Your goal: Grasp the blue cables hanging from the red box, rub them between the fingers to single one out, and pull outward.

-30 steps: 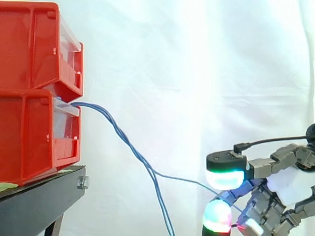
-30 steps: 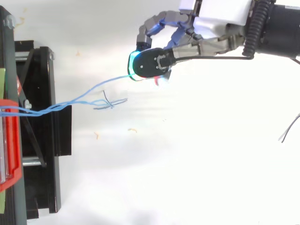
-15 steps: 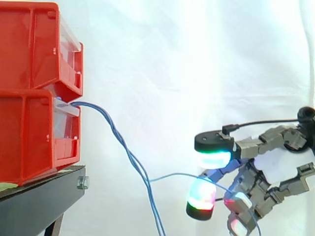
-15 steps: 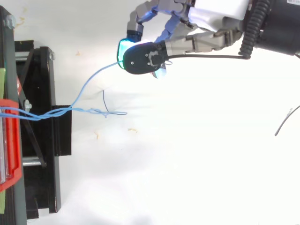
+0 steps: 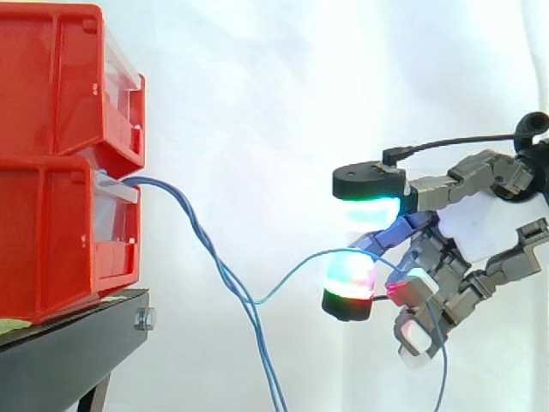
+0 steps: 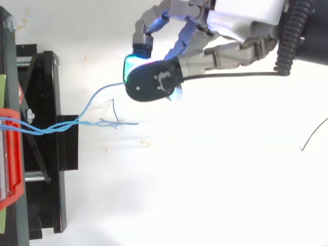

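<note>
The robot hand (image 5: 477, 230) has risen toward the stacked red plastic box (image 5: 60, 232), slackening the single thin blue cable (image 5: 292, 273) pinched in its curled fingers. The other blue cables (image 5: 225, 273) hang beside the box. A good pull needs firm pinching, straight away from the box.

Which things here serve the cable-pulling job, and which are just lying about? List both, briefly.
Job in hand:
- bunch of thin blue cables
- single blue cable pinched in the hand
- lower red plastic bin the cables hang from
- robot hand

Lying about:
- upper red plastic bin
- black metal stand
- small yellowish scraps on the white surface
</note>
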You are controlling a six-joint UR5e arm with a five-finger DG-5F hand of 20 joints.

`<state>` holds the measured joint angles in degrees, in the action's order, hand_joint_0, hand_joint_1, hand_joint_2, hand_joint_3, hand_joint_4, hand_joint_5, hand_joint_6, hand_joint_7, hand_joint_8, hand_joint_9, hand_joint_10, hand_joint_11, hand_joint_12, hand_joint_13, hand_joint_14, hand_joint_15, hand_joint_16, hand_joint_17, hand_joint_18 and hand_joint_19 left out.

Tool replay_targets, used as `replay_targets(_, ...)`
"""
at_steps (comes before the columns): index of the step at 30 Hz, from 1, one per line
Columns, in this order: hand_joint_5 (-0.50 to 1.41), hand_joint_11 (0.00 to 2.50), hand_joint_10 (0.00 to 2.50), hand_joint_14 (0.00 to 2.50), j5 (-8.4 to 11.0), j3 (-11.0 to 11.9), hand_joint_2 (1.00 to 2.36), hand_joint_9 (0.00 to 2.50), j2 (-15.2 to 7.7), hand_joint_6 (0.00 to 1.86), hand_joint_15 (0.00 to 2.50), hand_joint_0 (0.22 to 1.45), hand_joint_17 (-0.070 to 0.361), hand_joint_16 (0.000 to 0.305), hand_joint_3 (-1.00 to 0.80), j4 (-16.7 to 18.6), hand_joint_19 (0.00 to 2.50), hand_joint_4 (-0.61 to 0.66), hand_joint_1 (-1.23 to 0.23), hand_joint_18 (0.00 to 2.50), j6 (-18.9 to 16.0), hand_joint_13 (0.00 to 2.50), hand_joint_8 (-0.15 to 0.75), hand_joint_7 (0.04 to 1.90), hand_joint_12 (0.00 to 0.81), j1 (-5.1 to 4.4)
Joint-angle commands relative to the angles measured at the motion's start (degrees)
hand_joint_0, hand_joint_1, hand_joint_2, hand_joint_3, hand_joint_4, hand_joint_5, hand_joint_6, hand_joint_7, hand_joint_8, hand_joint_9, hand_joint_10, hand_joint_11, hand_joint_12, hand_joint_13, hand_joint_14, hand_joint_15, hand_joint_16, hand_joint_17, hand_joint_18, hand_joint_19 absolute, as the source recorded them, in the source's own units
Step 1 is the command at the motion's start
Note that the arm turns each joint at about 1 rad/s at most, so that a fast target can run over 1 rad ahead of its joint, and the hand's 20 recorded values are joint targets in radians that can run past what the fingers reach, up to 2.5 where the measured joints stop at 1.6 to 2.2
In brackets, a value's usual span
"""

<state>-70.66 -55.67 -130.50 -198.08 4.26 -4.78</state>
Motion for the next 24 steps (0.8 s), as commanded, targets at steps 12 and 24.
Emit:
replay_targets(12, -0.15, 1.14, 0.02, 0.03, 0.26, 0.12, 1.01, 1.15, 0.07, 0.87, 0.72, 0.58, 0.102, 0.045, -0.38, -1.70, 0.53, 0.08, -0.75, 0.64, -3.12, 0.89, 0.236, 0.96, 0.334, -1.81)
replay_targets(24, -0.13, 1.10, 0.02, 0.03, 0.26, 0.12, 1.02, 1.18, 0.07, 0.92, 0.70, 0.60, 0.112, 0.050, -0.12, -1.96, 0.49, 0.03, -0.78, 0.70, -4.26, 0.92, 0.260, 1.01, 0.359, -2.16)
